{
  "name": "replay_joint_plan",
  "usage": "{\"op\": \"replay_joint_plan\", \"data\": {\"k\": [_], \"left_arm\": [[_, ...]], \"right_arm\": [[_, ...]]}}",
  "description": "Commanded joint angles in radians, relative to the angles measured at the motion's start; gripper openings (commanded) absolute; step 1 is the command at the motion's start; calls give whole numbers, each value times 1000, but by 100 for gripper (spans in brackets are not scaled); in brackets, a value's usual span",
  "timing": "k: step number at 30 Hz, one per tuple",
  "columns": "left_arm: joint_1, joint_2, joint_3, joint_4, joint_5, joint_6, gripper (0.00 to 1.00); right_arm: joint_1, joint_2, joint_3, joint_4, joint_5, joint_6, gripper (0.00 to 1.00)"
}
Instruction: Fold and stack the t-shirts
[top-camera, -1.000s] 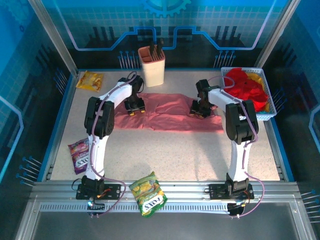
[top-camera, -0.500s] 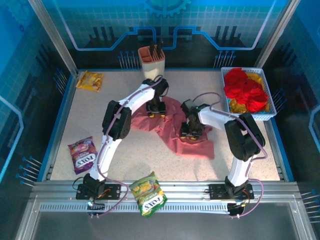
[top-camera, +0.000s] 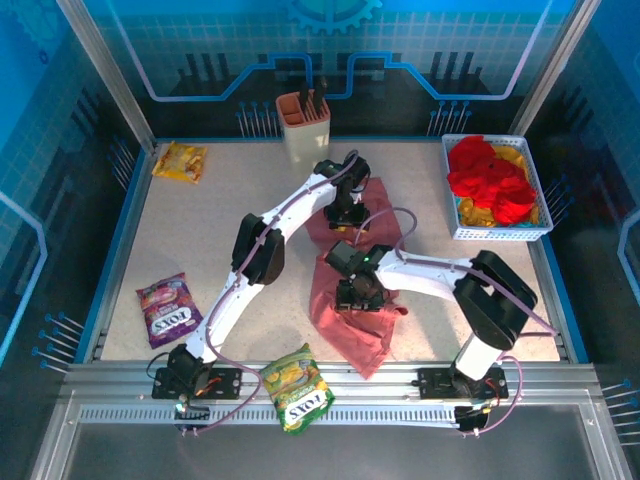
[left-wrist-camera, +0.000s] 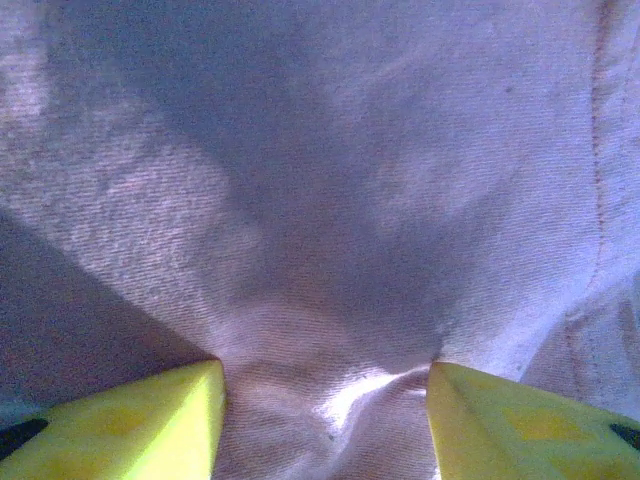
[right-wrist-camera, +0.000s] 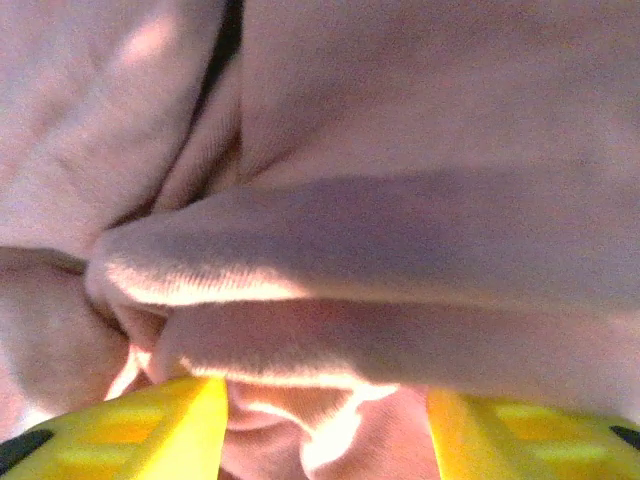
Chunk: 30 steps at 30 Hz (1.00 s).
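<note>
left pincer: parted, cloth between tips | right pincer: same | pink shirt: crumpled, middle of bench

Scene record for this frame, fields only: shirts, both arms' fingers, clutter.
shirt in work: dusty salmon-pink cloth t-shirt, crumpled, mid-table
left fingers: apart, pink cloth puckered between them, at the shirt's far end
right fingers: apart, bunched pink folds between them
waiting: red and yellow cloth t-shirts heaped in white mesh basket, far right
clutter: yellow-green snack packet at near edge; purple snack packet at left
</note>
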<state>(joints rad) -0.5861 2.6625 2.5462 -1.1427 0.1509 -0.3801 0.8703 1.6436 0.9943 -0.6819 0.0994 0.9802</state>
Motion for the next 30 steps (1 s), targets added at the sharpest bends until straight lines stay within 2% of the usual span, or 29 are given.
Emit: {"op": "replay_joint_plan", "data": {"k": [1, 2, 5, 8, 11, 15, 21, 24, 30], "left_arm": [[15, -119, -7, 32, 7, 73, 66], [21, -160, -17, 35, 4, 79, 69], [48, -285, -73, 45, 4, 71, 71], [73, -422, -186, 52, -39, 59, 71], [90, -596, -395, 105, -113, 39, 71], [118, -820, -741, 212, -170, -6, 71], [129, -1090, -1170, 359, -214, -90, 69], [129, -1163, -1287, 371, -191, -113, 69], [123, -1272, -1440, 405, -158, -148, 69]], "right_arm": [[13, -151, 45, -105, 167, -25, 68], [10, -180, 71, -141, 210, -46, 72], [-17, -209, 160, -215, 298, -134, 80], [-86, -189, 216, -193, 294, -236, 83], [-149, -145, 250, -106, 272, -339, 83], [-237, -3, 345, -56, 226, -431, 83], [-320, 247, 505, -16, 132, -474, 82], [-345, 393, 612, -42, 95, -465, 81], [-393, 584, 772, -108, 126, -467, 81]]}}
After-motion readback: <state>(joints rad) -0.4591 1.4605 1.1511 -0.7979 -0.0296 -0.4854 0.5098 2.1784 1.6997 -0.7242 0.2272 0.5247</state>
